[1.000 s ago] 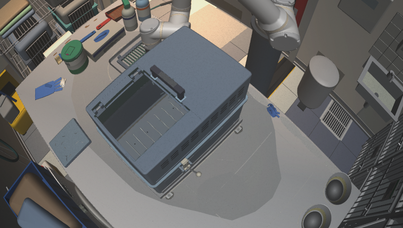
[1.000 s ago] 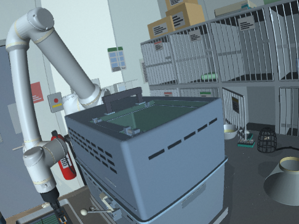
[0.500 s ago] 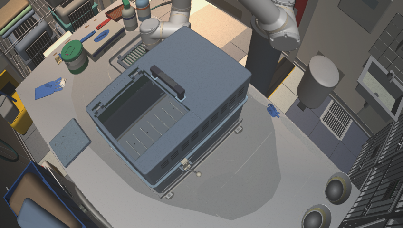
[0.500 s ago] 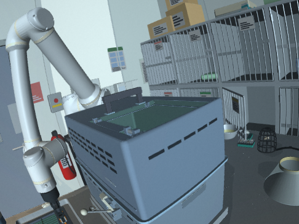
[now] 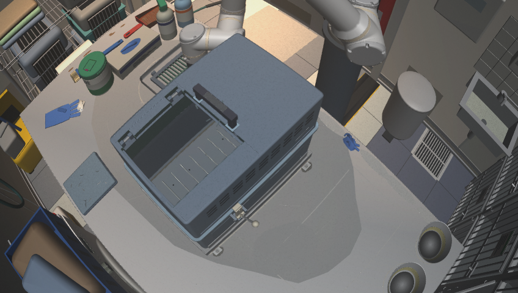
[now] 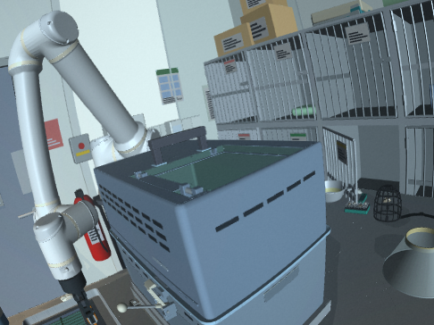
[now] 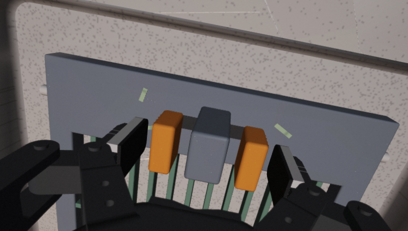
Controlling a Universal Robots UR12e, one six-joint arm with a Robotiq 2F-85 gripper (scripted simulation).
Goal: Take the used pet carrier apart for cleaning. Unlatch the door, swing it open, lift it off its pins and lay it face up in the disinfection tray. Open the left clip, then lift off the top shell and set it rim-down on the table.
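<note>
The carrier door [image 5: 171, 71] lies in the disinfection tray [image 5: 147, 78] behind the carrier, mostly hidden there by the top shell and my arm. The wrist camera shows it flat, grey-framed with green bars [image 7: 200, 120], its grey latch block [image 7: 208, 146] between two orange tabs [image 7: 165, 142] facing up. My gripper [image 7: 206, 156] hovers just over the latch, open and holding nothing. The carrier's top shell [image 5: 232, 123] sits on the base, its door opening empty and the handle [image 5: 215, 105] on top. The left clip [image 5: 238, 211] with its ball-tipped lever [image 5: 255, 224] sits on the near side seam.
Behind the carrier, bottles [image 5: 166, 21], a green-lidded jar [image 5: 95, 72] and a box with blue tools [image 5: 136, 49] crowd the table's far end. A blue glove [image 5: 61, 113] and a grey mat [image 5: 89, 182] lie left. Open table [image 5: 320, 218] spreads to the right.
</note>
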